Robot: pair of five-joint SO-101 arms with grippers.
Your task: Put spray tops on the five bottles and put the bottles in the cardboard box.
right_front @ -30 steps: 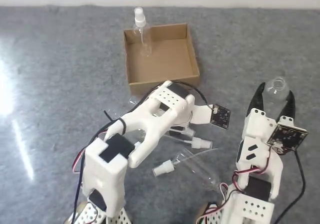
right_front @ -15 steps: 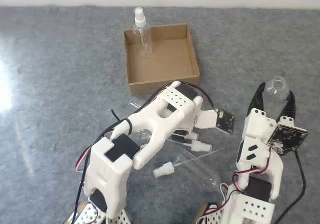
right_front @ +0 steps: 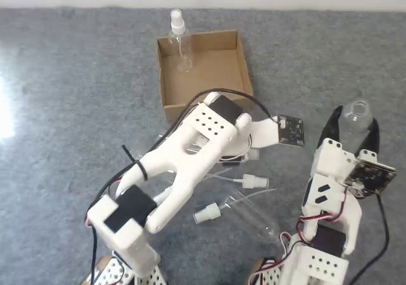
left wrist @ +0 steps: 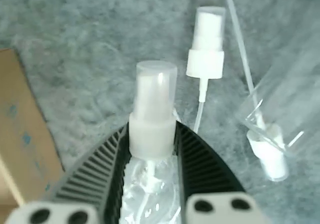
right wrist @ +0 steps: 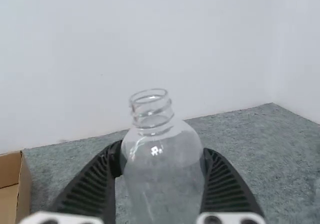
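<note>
Grey speckled tabletop [right_front: 76, 75] below a plain white wall [right wrist: 150, 34]; left fingers [left wrist: 200, 166] clamped on a spray top [left wrist: 152, 109], right fingers [right wrist: 227, 184] gripping an uncapped bottle [right wrist: 160, 169].

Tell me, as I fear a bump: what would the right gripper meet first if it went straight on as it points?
The way looks free: past the bottle in the right gripper comes bare carpet, then the wall, seemingly far.

The white left arm [right_front: 190, 152] stretches forward and swings its wrist toward the right arm. It carries the black left gripper [left wrist: 151, 130], which is clamped on a white plastic spray top [left wrist: 154, 104]. The right gripper [right_front: 352, 124], holding a clear open-necked plastic bottle [right_front: 356, 113], drifts slightly to the right.
</note>
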